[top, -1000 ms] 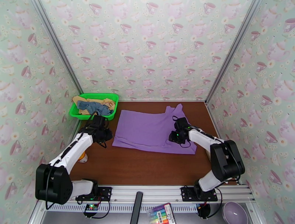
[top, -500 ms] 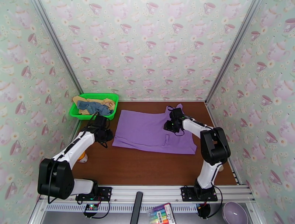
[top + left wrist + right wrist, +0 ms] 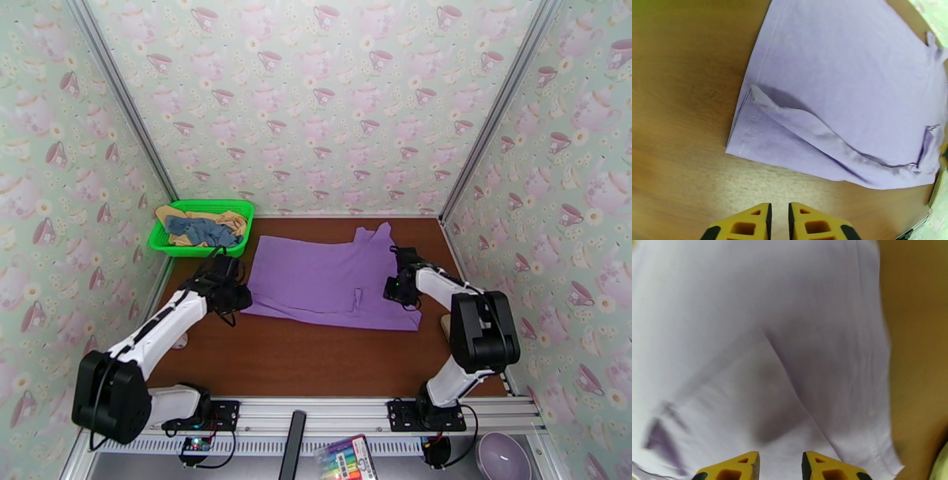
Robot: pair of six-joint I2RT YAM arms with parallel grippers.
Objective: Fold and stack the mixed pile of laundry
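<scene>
Purple T-shirt [image 3: 316,276] lies spread flat on the brown tabletop [image 3: 316,355], from the middle twd the far edge, stitched hem facing the left edge, strap end up by the far edge. In the left wrist view a long raised crease runs across its near part. L gripper [image 3: 235,296] sits low over bare wood just off the shirt's near-left corner. Its yellow fingers [image 3: 750,221] are almost together w/ only a thin slit btwn them, nothing in it. R gripper [image 3: 399,288] is over the shirt's right part, near that side's edge. Its fingers [image 3: 730,469] are a moderate gap apart, empty, purple cloth right below; can't tell if touching. Green mesh basket [image 3: 209,204] in the far-left corner holds the slate-blue shirt [image 3: 201,230] crumpled on top of the tan-yellow garment [image 3: 231,219], both unfolded.
</scene>
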